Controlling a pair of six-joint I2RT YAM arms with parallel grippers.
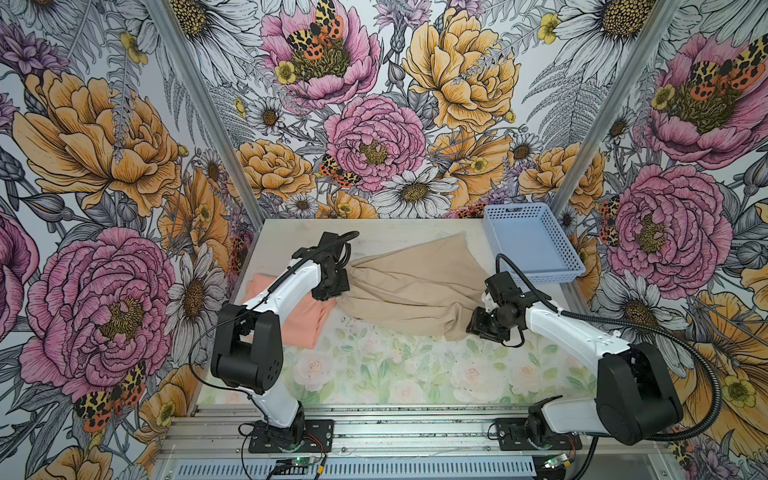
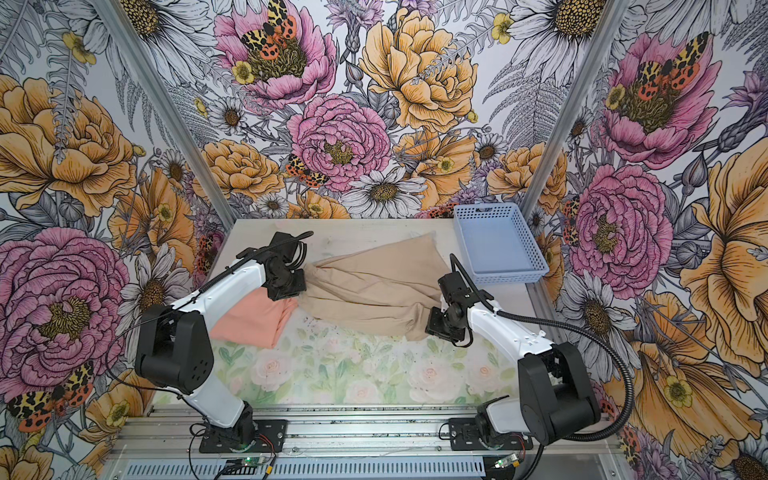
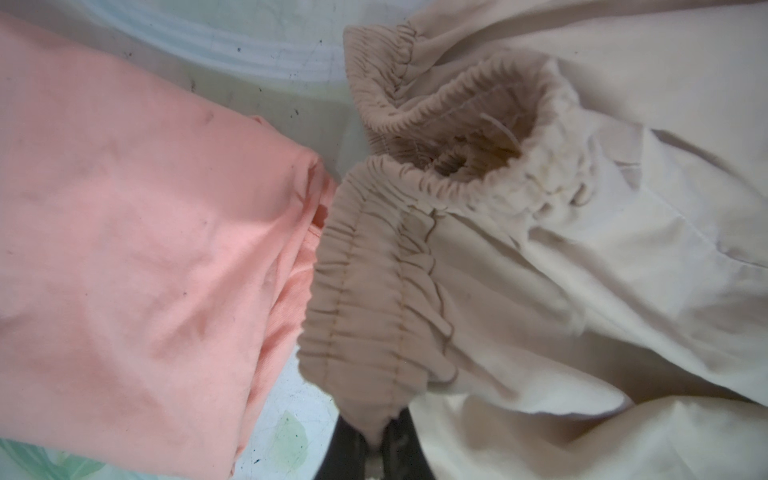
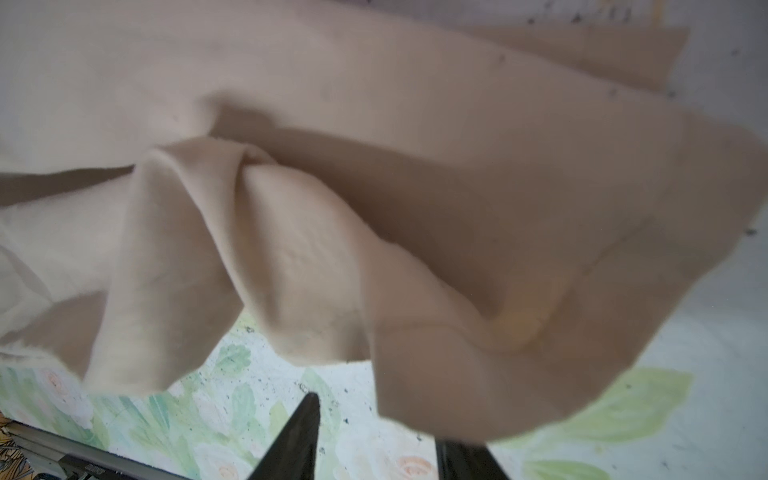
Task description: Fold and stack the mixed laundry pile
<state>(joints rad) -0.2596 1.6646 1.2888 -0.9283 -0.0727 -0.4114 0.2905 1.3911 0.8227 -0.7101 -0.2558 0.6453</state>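
Two garments only, neither yet stacked. Pinched the gathered waistband of the soft beige-tan cloth garment (image 1: 415, 286), on the floral-printed counter (image 1: 395, 374) toward its back edge, in closed left fingers (image 3: 351, 451); held right fingers (image 4: 299, 436) parted and empty beside its limp hem. Probably risked dragging that waistband over the folded peach-pink cotton T-shirt (image 1: 307, 322) at the left edge, rumpling it.

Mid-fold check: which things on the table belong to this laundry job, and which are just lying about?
Job:
- beige garment, waistband pinched in the left gripper
- peach-pink T-shirt, lying beside it
- right gripper, open at the beige garment's other end

Lying about:
- light blue basket, back right
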